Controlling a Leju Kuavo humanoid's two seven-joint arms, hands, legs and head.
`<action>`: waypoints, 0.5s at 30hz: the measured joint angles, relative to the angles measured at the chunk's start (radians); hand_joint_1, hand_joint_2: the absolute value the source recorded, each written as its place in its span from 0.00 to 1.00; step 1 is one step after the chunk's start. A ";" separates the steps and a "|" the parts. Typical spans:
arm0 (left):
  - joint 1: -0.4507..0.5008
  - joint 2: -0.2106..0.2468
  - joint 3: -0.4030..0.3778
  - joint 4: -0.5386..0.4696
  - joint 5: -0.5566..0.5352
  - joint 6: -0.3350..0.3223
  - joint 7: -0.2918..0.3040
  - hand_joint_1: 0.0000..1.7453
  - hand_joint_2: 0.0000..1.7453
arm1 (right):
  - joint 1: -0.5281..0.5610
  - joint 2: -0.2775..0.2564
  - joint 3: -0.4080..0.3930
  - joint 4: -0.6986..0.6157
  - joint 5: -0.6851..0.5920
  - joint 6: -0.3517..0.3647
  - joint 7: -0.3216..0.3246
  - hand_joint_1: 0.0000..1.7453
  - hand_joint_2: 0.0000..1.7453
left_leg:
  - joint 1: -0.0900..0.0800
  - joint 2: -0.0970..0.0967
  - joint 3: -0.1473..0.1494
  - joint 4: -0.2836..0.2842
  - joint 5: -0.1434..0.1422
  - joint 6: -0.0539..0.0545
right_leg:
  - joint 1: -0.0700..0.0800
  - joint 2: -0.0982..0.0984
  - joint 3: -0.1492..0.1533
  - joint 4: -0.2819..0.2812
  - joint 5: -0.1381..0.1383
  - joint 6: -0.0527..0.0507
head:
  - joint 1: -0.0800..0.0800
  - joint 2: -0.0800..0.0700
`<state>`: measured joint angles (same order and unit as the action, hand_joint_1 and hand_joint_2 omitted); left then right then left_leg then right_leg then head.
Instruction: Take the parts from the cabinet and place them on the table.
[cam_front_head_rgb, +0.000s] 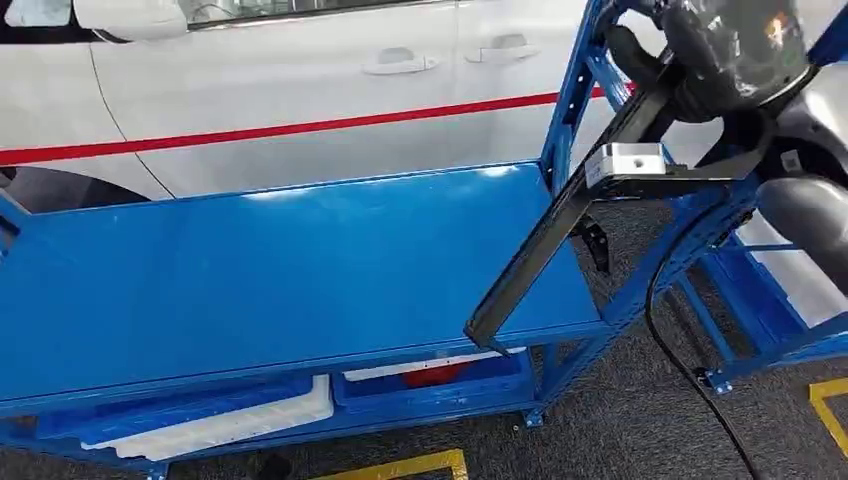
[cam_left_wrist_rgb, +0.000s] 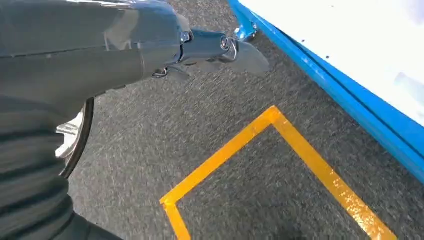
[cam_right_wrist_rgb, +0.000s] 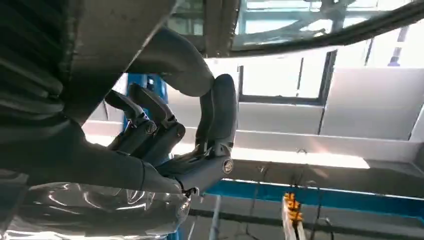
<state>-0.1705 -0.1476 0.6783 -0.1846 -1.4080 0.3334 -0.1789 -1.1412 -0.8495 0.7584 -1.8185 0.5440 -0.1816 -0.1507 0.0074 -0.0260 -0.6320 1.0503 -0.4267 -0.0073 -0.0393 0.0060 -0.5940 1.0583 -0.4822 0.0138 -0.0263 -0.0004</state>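
Note:
A long black bar-shaped part (cam_front_head_rgb: 560, 230) with a silver bracket (cam_front_head_rgb: 625, 165) slants from the upper right down to the front edge of the blue table top (cam_front_head_rgb: 280, 270); its lower end lies at that edge. My right hand (cam_front_head_rgb: 735, 50), under glossy plastic wrap, grips the part's upper end. In the right wrist view the hand (cam_right_wrist_rgb: 185, 135) has its fingers curled under a dark surface of the part (cam_right_wrist_rgb: 125, 45). My left hand (cam_left_wrist_rgb: 220, 47) hangs over the carpet with nothing in it, its fingers stretched out.
A white car (cam_front_head_rgb: 300, 80) with a red stripe stands behind the table. White trays (cam_front_head_rgb: 230, 425) and a red item (cam_front_head_rgb: 435, 375) lie on the lower shelf. A second blue rack (cam_front_head_rgb: 760, 300), a black cable (cam_front_head_rgb: 690, 370) and yellow floor tape (cam_left_wrist_rgb: 280, 150) are at the right.

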 joint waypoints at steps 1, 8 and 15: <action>0.000 0.000 0.000 0.000 0.001 -0.001 0.000 0.00 1.00 | 0.000 0.000 0.000 -0.001 0.000 -0.001 0.000 1.00 1.00 | 0.002 0.009 -0.011 0.022 -0.030 -0.006 | 0.001 -0.001 -0.005 0.000 0.006 -0.010 | 0.000 0.000; -0.001 0.000 0.000 0.000 0.002 -0.010 -0.001 0.00 1.00 | 0.000 -0.002 0.002 -0.002 -0.001 -0.002 0.000 1.00 1.00 | 0.000 0.019 -0.014 0.194 -0.126 0.003 | 0.022 -0.008 -0.054 0.000 0.045 -0.028 | 0.000 0.000; -0.005 0.009 0.000 0.000 0.003 -0.013 -0.003 0.00 1.00 | -0.006 -0.002 0.002 0.000 -0.004 -0.003 0.001 1.00 1.00 | -0.022 0.024 0.098 -0.048 -0.048 0.045 | 0.021 -0.018 -0.061 -0.027 0.097 0.008 | 0.000 0.000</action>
<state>-0.1757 -0.1384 0.6783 -0.1846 -1.4050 0.3208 -0.1823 -1.1469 -0.8515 0.7603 -1.8185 0.5402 -0.1850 -0.1495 -0.0142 -0.0019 -0.5343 1.0020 -0.4745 0.0377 -0.0187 -0.0118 -0.6555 1.0310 -0.3855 0.0218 -0.0260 -0.0004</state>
